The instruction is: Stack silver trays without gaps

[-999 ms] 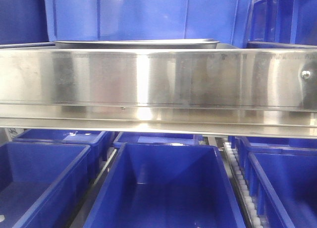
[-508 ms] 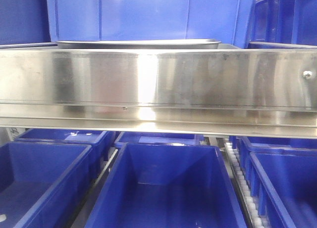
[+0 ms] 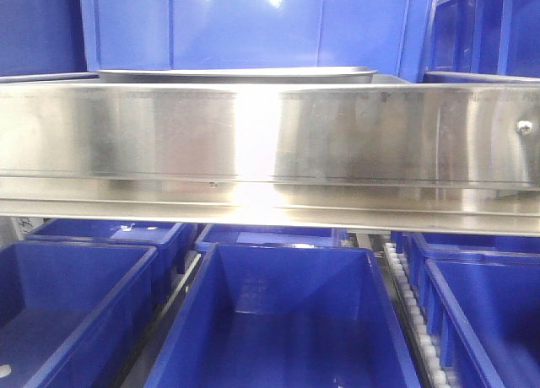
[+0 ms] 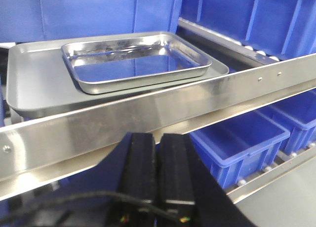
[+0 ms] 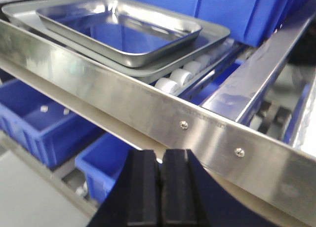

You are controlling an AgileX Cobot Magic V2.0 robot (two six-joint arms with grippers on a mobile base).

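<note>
Two silver trays lie on the upper shelf behind the steel rail. A small shiny tray rests inside a larger dull tray. In the front view only the edge of the trays shows above the rail. My left gripper is shut and empty, below and in front of the rail. My right gripper is shut and empty, also below and in front of the rail.
A broad steel shelf rail with screws crosses in front of the trays. Blue bins stand on the lower level, more blue bins behind the trays. White rollers lie right of the trays.
None, apart from a slight shift of the front view to the right and moving reflections on the rail.
</note>
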